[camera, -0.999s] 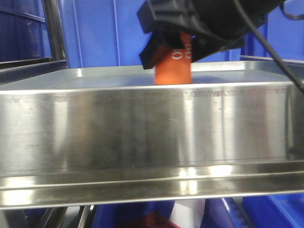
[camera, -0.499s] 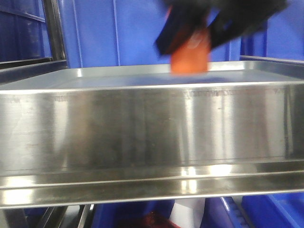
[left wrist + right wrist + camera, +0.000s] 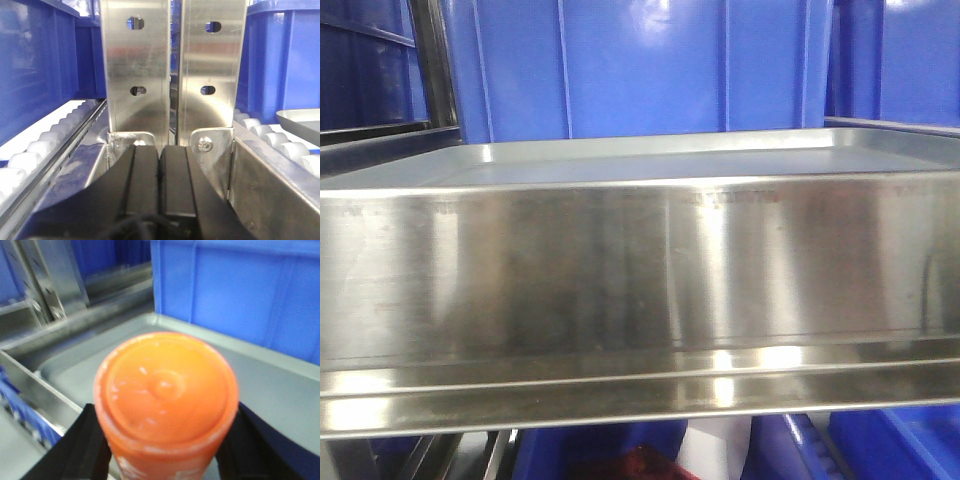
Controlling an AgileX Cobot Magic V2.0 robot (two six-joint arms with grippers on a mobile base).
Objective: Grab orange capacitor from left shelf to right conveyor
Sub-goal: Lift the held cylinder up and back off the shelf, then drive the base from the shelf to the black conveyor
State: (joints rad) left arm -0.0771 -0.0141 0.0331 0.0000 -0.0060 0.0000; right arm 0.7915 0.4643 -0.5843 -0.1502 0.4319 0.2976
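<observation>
Right gripper [image 3: 165, 442] clamped on orange capacitor [image 3: 165, 385].
I see the left shelf [image 3: 280, 385] beneath it; left gripper [image 3: 160, 175] fully closed, facing two steel uprights [image 3: 136, 65].

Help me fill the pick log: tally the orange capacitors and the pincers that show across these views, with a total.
Capacitor: 1
Pincers: 2 (left pincer shut on nothing, right pincer shut on the capacitor)
Total: 3
</observation>
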